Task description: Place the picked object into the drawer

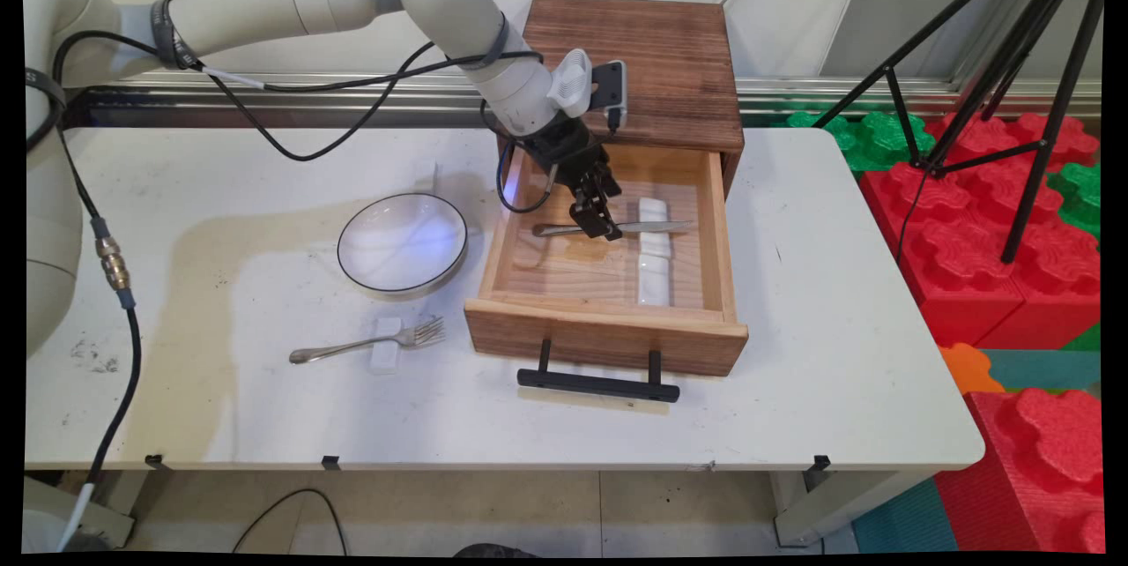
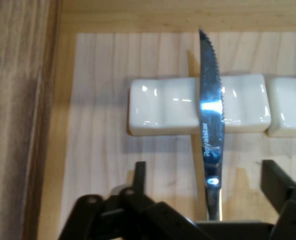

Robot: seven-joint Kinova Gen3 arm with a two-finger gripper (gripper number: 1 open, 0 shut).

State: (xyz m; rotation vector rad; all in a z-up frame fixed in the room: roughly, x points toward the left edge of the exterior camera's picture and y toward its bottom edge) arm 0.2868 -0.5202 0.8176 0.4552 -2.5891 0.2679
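Your end effector [image 2: 203, 200] sits low inside the open wooden drawer [image 1: 608, 284] with its fingers [image 2: 138, 172] spread wide, straddling the knife [image 2: 210, 125] without gripping it. The knife lies flat, its long axis running across the drawer, its serrated tip pointing toward the drawer's right wall and its blade resting over a white ceramic rest [image 2: 163, 112]. Out on the counter [image 1: 837, 284] to the drawer's left you have a white plate [image 1: 402, 242] and, nearer the front edge, a fork [image 1: 370, 343] lying across a small white rest [image 1: 386, 346].

We see the knife [image 1: 617, 227] lying across a rest [image 1: 653, 215] inside the open drawer [image 1: 604, 332], a second rest [image 1: 652, 279] in front of it. Left of the drawer sits a plate [image 1: 403, 243]; before the plate, a fork [image 1: 370, 343] lies over a small block [image 1: 386, 357].
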